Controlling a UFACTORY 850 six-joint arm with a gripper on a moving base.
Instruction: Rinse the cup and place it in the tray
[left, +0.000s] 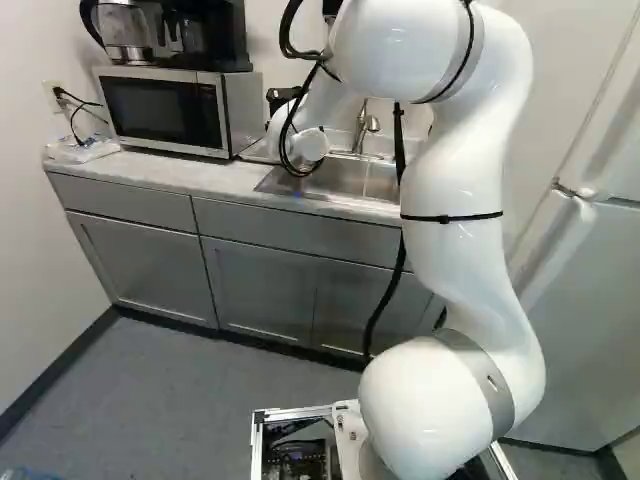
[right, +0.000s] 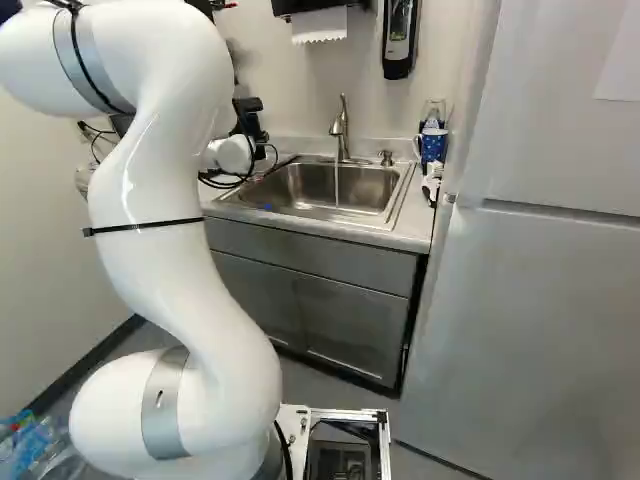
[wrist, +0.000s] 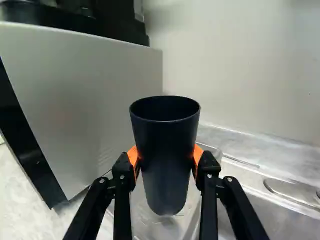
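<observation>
The black two-fingered gripper (right: 250, 122) pinches a dark navy, tapered cup (wrist: 166, 155) between its orange pads (wrist: 133, 156); the cup stands roughly upright over a clear plastic tray (wrist: 149, 226), though whether they touch I cannot tell; taking the gripper's aim as twelve o'clock, the silver-and-black microwave (left: 165, 110) stands at ten o'clock, the stainless-steel sink (right: 300, 188) at two; a thin stream falls from the curved metal tap (right: 342, 125).
</observation>
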